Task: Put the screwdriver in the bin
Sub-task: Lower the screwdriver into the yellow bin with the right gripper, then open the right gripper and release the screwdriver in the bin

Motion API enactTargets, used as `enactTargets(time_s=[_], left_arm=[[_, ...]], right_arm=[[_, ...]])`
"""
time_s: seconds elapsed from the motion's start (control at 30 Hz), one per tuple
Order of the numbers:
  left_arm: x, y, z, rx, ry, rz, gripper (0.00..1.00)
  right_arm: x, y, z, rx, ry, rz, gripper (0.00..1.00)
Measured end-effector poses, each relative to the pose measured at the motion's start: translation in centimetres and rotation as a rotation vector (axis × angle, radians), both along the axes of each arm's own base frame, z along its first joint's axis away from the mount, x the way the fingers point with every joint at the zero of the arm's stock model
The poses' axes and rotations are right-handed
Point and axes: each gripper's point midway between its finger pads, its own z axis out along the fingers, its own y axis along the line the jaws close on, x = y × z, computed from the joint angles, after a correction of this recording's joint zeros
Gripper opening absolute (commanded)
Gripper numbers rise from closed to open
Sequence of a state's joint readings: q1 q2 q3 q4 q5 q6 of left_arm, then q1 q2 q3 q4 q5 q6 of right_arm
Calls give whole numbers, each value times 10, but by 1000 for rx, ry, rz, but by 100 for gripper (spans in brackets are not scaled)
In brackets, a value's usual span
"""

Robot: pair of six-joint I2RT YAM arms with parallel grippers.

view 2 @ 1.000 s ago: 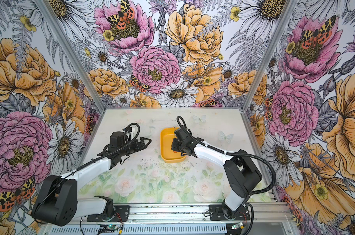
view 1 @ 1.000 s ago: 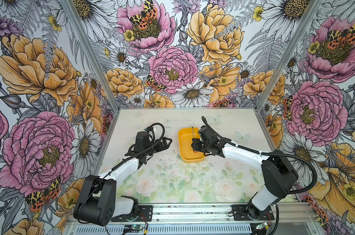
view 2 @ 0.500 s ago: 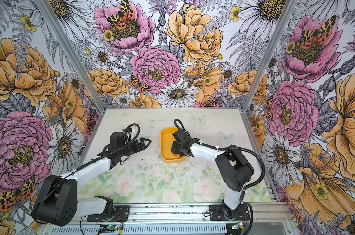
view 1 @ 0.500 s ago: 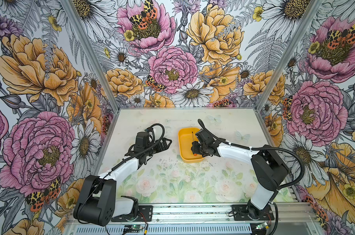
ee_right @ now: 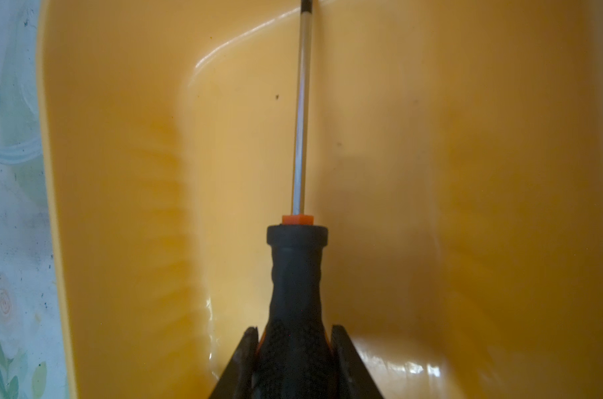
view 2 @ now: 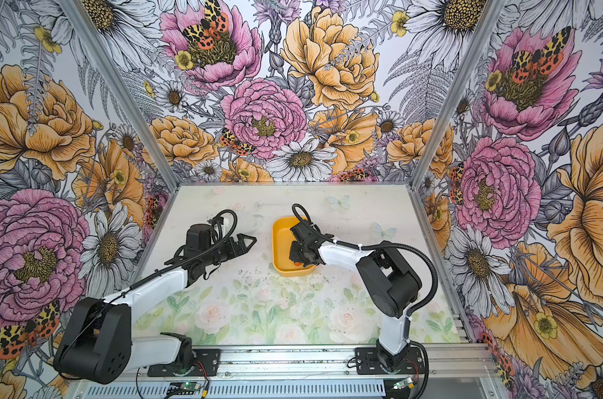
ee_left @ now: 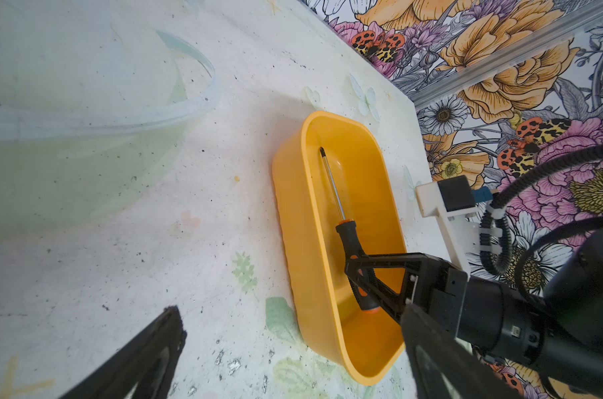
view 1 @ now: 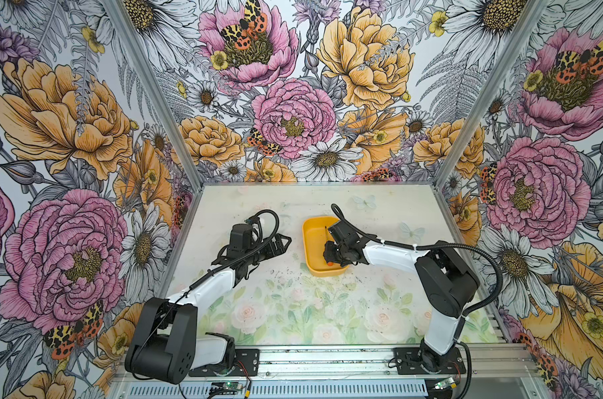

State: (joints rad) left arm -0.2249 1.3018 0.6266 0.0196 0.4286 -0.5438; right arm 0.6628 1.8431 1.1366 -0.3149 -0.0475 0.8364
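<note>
Screwdriver (ee_left: 346,232) is already inside the walls of the bin (ee_left: 294,221), but it is not yet released, so the task looks almost done and not finished. Going from the left: the left gripper (view 2: 248,240) hangs over the table (view 1: 293,311) near the bin's left wall, not touching it. Its jaws are wide and hold nothing, and I think it takes no part in this step. Next comes the bin, near the middle of the table, with nothing else inside. The screwdriver lies along the bin's long side, with the thin shaft pointing to the far wall. The tip is very near that wall or touching it; I cannot tell which. The orange end cap is at the near end. On the right, the right gripper (ee_right: 294,349) reaches over the right-hand wall into the bin and is closed on the black handle, one finger on each side. What is left, in my judgement, is to open these jaws and lift the arm out without dragging the tool
</note>
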Motion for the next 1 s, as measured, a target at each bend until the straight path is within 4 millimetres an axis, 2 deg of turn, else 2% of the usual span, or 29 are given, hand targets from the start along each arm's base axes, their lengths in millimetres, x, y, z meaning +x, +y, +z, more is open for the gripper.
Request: enactTargets(time_s=[0.2,0.47,0.63,0.7,0.83,0.93,1.0], left_arm=[[0,0,-2,1,6,0,99],[-1,0,-7,3,23,-3,99],[-1,-1,-7,2,24,-6,99],[-1,-1,-7,2,24,-7,99],[-1,-1,-7,2,25,-7,99],[-2,0,-9,5,30,-8,99],[-4,0,-9,11,32,-11,99]], right_arm=[[2,1,-6,-10,5,6,31],[2,1,-6,-14,4,8,42],[4,-1,-5,-28,-5,5,51],[5,-2,-6,-38,-9,5,58],[4,-6,-6,-66,-18,17,63],[2,-7,2,-78,-32,38,68],[2,-7,14,-75,-52,55,72]])
